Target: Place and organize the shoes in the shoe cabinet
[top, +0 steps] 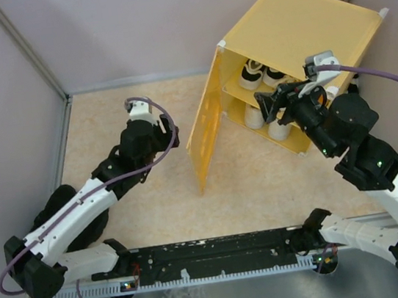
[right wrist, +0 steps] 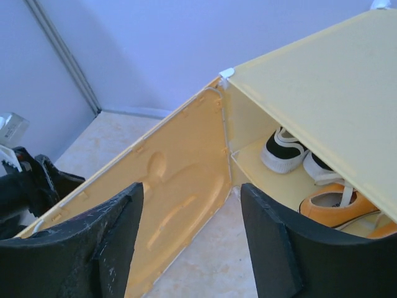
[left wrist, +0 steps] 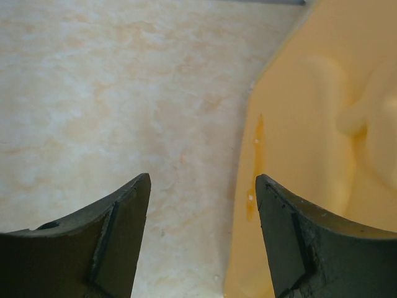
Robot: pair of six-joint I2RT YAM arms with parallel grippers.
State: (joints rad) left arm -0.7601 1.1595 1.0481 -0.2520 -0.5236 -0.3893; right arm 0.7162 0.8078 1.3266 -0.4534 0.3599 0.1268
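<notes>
The yellow shoe cabinet [top: 300, 27] stands at the back right with its door [top: 207, 129] swung open to the left. The black-and-white shoes [top: 259, 74] sit on the inner shelf, and the off-white shoes [top: 257, 116] sit on the cabinet floor. In the right wrist view a black-and-white shoe [right wrist: 282, 152] and an orange shoe [right wrist: 335, 208] sit side by side on the shelf. My right gripper [top: 265, 104] is open and empty in front of the opening [right wrist: 189, 192]. My left gripper [top: 173, 136] is open and empty beside the door's outer face [left wrist: 201, 186], with the door [left wrist: 310, 155] next to its right finger.
Grey walls close in the beige floor [top: 143, 223] on the left and at the back. A black rail [top: 213, 251] runs along the near edge between the arm bases. The open door stands between the two arms.
</notes>
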